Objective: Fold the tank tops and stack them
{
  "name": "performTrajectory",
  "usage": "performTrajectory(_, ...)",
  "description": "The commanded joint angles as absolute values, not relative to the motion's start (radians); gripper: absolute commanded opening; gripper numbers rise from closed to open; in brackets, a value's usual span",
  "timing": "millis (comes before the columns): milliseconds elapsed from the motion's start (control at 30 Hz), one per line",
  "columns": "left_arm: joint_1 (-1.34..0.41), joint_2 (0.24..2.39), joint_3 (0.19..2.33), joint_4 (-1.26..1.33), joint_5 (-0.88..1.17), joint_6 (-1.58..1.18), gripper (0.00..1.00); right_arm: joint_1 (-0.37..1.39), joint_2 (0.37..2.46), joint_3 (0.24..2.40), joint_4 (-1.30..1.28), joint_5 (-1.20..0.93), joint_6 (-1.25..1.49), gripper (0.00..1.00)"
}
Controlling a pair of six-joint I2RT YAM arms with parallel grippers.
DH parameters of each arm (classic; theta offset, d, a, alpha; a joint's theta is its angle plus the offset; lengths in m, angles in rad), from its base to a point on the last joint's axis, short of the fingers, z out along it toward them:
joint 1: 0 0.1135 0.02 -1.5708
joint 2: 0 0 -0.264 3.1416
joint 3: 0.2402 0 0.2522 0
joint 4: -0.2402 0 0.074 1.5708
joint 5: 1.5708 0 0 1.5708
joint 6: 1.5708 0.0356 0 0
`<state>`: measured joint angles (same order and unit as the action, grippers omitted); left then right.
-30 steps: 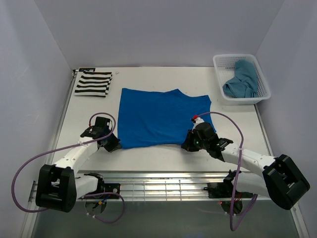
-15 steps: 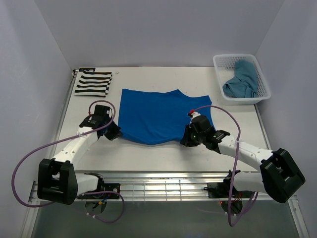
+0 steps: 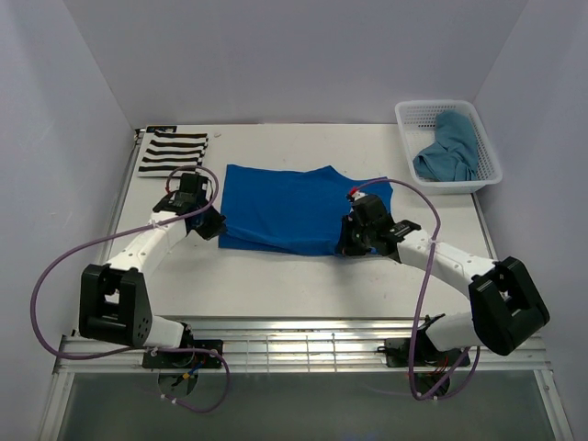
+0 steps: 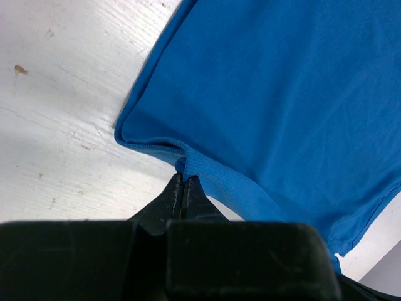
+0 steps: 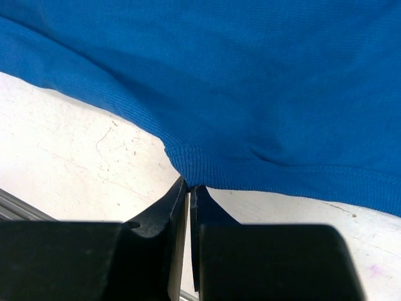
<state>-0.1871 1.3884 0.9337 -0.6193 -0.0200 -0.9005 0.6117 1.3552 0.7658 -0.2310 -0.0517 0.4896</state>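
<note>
- Desk [image 3: 276,285]: white top; both arms reach from the near edge toward its middle.
- Royal blue tank top [image 3: 299,202]: lies spread at the middle of the desk. Its far edge rests flat, and its near edge is raised at two points, with the cloth doubled beneath it.
- Left gripper [image 4: 183,179]: fingers pressed together with no visible gap, pinching the ribbed hem at the near-left corner of the royal blue tank top. A fold of cloth curls under just beyond the tips.
- Right gripper [image 5: 188,185]: fingers drawn together to a thin slit, clamped on the near edge of the same top, short of its right end. The edge puckers at the pinch.
- Striped tank top [image 3: 173,153]: black and white, folded, lying flat at the far-left corner, apart from the blue one.
- Teal tank top [image 3: 450,147]: bunched inside the white mesh basket [image 3: 404,115] at the far-right corner.
</note>
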Motion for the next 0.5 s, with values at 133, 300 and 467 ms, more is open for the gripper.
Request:
performTrajectory(133,-0.175,1.477,1.026,-0.577,-0.043,-0.868,0.00,0.566,1.420,0.877,-0.261,-0.087,0.420,0.08)
performTrajectory(300,-0.170,1.540,1.066,-0.566,-0.051,-0.865,0.00,0.540,1.486,0.928,-0.262,-0.133,0.385,0.08)
performTrajectory(467,-0.167,1.586,1.092,-0.555,-0.051,-0.871,0.00,0.515,1.548,0.971,-0.264,-0.182,0.359,0.08)
